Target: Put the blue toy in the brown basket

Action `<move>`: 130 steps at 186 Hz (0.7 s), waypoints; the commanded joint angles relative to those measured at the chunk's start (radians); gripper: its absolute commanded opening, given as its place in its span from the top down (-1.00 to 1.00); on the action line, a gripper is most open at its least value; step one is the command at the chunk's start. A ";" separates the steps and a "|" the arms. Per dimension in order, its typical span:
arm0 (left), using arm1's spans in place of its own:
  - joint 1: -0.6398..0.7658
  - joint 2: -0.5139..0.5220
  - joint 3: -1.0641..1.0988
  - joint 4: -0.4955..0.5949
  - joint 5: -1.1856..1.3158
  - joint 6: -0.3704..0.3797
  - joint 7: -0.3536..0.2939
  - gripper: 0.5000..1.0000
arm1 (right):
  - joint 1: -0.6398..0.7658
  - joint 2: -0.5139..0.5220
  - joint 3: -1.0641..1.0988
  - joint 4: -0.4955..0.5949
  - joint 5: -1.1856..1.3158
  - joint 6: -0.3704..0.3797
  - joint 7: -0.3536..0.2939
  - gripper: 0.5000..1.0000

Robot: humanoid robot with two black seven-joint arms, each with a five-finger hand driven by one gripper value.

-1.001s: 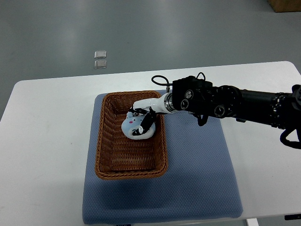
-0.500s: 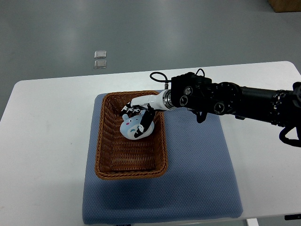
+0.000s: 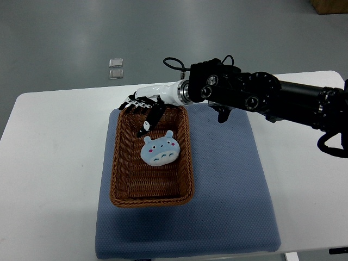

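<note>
A light blue toy (image 3: pixel 160 150) with a cartoon face lies flat on the floor of the brown wicker basket (image 3: pixel 120 179), in its upper half. My right hand (image 3: pixel 142 109) hovers over the basket's far rim, above and left of the toy, fingers spread and holding nothing. Its black forearm (image 3: pixel 255 98) reaches in from the right edge. The toy lies free, clear of the fingers. No left arm shows.
The basket sits on the left part of a blue mat (image 3: pixel 228 190) laid on a white table (image 3: pixel 49 179). Two small clear packets (image 3: pixel 116 68) lie on the grey floor beyond the table. A cardboard box corner (image 3: pixel 329 5) shows at top right.
The right hand let go of the blue toy, which now lies in the basket. The hand opened and moved up and left toward the basket's far rim.
</note>
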 commanded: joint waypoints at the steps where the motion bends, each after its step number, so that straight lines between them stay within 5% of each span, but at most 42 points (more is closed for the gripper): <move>1: 0.000 0.000 0.000 0.000 0.000 0.000 0.000 -1.00 | 0.006 -0.045 0.076 0.000 0.000 0.000 0.003 -0.56; 29: 0.000 0.000 0.001 -0.003 0.000 0.000 -0.001 -1.00 | -0.035 -0.128 0.214 0.000 0.000 -0.014 0.006 -0.56; 67: 0.000 0.000 0.001 0.002 0.000 0.000 0.000 -1.00 | -0.265 -0.243 0.580 -0.002 0.042 -0.029 0.010 -0.56; 96: 0.000 0.000 0.001 -0.006 0.000 0.000 0.000 -1.00 | -0.463 -0.230 0.909 -0.003 0.195 -0.028 0.032 -0.56; 130: 0.000 0.000 0.005 -0.008 0.002 0.000 -0.001 -1.00 | -0.597 -0.171 1.056 -0.009 0.324 -0.029 0.058 -0.63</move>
